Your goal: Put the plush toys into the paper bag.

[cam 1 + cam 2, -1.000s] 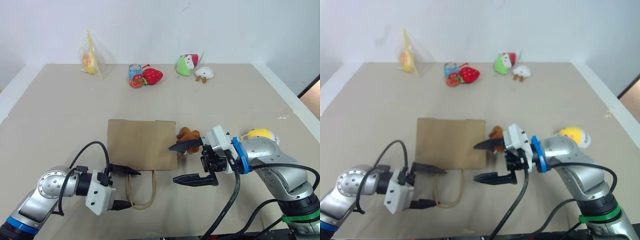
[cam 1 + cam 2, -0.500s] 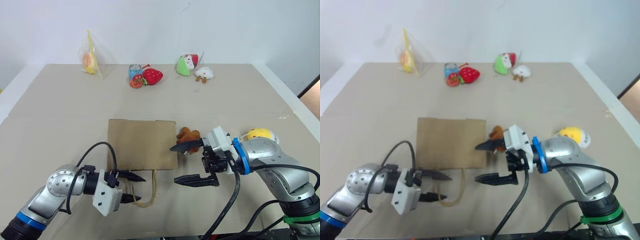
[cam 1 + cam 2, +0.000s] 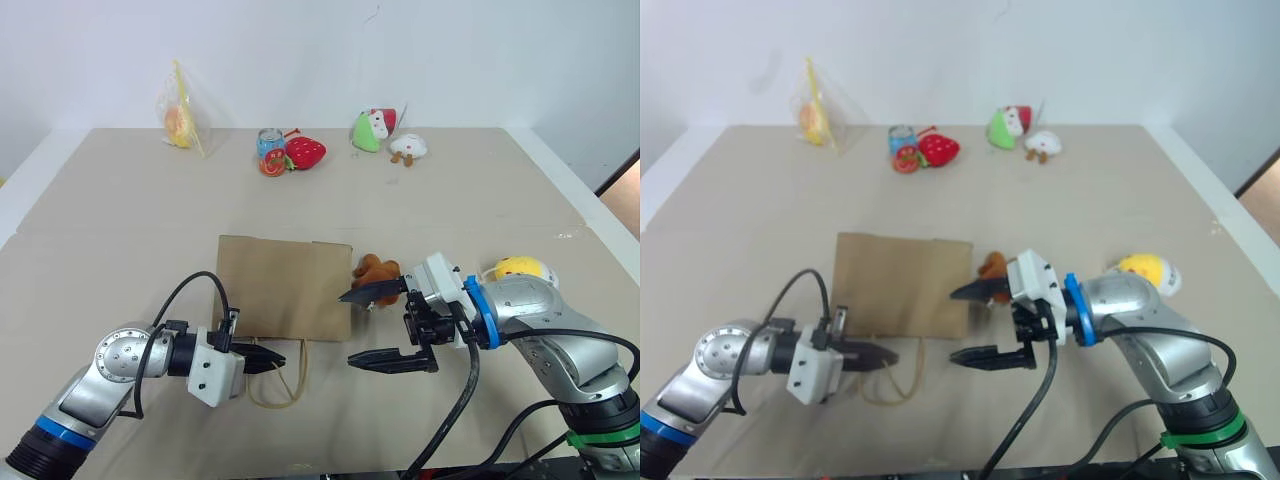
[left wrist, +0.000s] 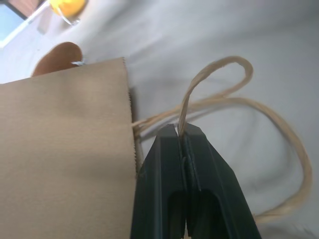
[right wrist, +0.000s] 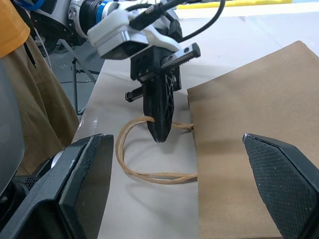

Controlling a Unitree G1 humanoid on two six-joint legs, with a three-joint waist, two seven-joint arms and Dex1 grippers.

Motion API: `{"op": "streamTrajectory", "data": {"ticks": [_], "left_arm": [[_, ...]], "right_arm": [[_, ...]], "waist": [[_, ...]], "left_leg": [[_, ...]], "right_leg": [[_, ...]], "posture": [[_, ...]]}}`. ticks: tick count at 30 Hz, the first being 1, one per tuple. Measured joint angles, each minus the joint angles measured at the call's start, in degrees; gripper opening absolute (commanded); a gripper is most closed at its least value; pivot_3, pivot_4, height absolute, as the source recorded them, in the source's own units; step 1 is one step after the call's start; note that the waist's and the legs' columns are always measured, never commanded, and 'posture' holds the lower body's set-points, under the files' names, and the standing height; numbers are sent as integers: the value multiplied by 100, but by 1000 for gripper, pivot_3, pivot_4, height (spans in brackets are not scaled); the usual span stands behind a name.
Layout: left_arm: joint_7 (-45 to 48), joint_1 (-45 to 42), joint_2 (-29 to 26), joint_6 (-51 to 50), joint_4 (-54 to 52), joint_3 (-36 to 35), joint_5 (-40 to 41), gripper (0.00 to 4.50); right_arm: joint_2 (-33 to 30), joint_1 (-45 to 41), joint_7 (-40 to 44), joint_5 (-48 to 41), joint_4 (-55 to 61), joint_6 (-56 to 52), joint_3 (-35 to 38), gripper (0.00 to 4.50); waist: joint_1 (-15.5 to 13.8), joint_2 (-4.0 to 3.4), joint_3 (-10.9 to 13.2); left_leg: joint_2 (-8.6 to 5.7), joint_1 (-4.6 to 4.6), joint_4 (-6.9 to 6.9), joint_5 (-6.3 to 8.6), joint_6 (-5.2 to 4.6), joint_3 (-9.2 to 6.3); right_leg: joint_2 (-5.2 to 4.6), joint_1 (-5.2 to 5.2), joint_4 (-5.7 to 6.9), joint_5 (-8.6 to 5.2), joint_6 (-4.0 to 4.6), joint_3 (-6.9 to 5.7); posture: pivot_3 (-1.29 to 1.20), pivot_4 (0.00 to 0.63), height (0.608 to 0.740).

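left gripper (image 3: pixel 277 356): clenched on one cord handle (image 4: pixel 212 74) of the paper bag (image 3: pixel 285 287)
right gripper (image 3: pixel 362 327): jaws spread wide, holding nothing, beside bag's right edge
paper bag: flat on table
brown plush (image 3: pixel 376 270): touching bag's right edge
yellow plush (image 3: pixel 520 268): right, behind right arm

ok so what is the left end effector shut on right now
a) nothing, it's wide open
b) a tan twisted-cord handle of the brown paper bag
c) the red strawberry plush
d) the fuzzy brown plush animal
b: in the left wrist view the left end effector has its black fingers shut on one tan twisted-cord loop handle just off the edge of the flat brown kraft paper bag.
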State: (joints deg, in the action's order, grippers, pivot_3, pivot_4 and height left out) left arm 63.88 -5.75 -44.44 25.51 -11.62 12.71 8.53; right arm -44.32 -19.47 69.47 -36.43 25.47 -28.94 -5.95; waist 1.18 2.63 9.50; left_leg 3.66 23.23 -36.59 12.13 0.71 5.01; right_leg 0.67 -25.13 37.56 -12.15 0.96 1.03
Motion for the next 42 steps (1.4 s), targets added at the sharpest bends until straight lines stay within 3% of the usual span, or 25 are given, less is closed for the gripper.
{"op": "streamTrajectory", "data": {"ticks": [5,8,16,19,20,21,24,27,30,42], "left_arm": [[-386,-386,187,-1034,-166,-382,774,45],[-779,-1230,379,-1736,-212,-701,1119,45],[-1239,-1625,819,-2674,-369,-704,1223,45],[-1353,-1703,949,-2810,-378,-702,1200,0],[-1465,-1740,1052,-2956,-389,-695,1185,0],[-1557,-1755,1098,-3065,-395,-698,1185,0],[-1741,-1880,1221,-3350,-414,-705,1195,0],[-1816,-1894,1268,-3496,-480,-746,1244,0],[-1885,-1906,1337,-3682,-529,-804,1320,0],[-2361,-2076,1501,-4471,-901,-926,1561,0]], "right_arm": [[0,-70,-30,20,-16,-20,8,4500],[0,-195,-119,-158,-19,-253,140,4500],[258,-423,-408,-264,16,-574,105,4500],[470,-467,-612,-251,8,-637,-45,3890],[579,-470,-727,-199,4,-689,-142,3101],[583,-471,-766,-162,-8,-709,-145,2939],[582,-468,-847,-143,-19,-803,-145,1873],[585,-463,-856,-136,-34,-818,-146,1273],[636,-481,-894,-97,-90,-819,-165,155],[1718,-1067,-1971,770,-724,-600,-693,35]], "waist": [[-5,1,0],[-4,1,0],[9,2,0],[10,2,0],[8,2,0],[7,2,0],[8,2,0],[9,2,0],[10,2,0],[15,3,0]], "left_leg": [[-1,1,-13,-1,-1,-5],[-17,-2,-19,-6,-1,-6],[-19,-5,-18,-9,5,-15],[-21,-8,-19,-14,11,-16],[-22,-7,-19,-16,11,-18],[-23,-7,-19,-17,11,-19],[-28,-6,-19,-17,11,-19],[-27,-5,-19,-17,11,-20],[-27,-5,-19,-17,11,-22],[-32,1,-18,-20,11,-29]], "right_leg": [[1,0,15,1,-2,-3],[3,5,24,3,-6,-1],[9,3,38,0,-2,1],[8,2,46,0,-2,2],[8,2,48,0,-2,1],[7,2,49,0,-2,1],[4,2,49,0,-2,3],[5,2,49,0,-2,2],[6,2,49,0,-2,1],[4,-2,52,-1,0,0]], "posture": [[0,150,740],[0,150,740],[0,150,740],[0,150,740],[0,150,740],[0,150,740],[0,150,740],[0,150,740],[0,150,740],[0,150,740]]}}
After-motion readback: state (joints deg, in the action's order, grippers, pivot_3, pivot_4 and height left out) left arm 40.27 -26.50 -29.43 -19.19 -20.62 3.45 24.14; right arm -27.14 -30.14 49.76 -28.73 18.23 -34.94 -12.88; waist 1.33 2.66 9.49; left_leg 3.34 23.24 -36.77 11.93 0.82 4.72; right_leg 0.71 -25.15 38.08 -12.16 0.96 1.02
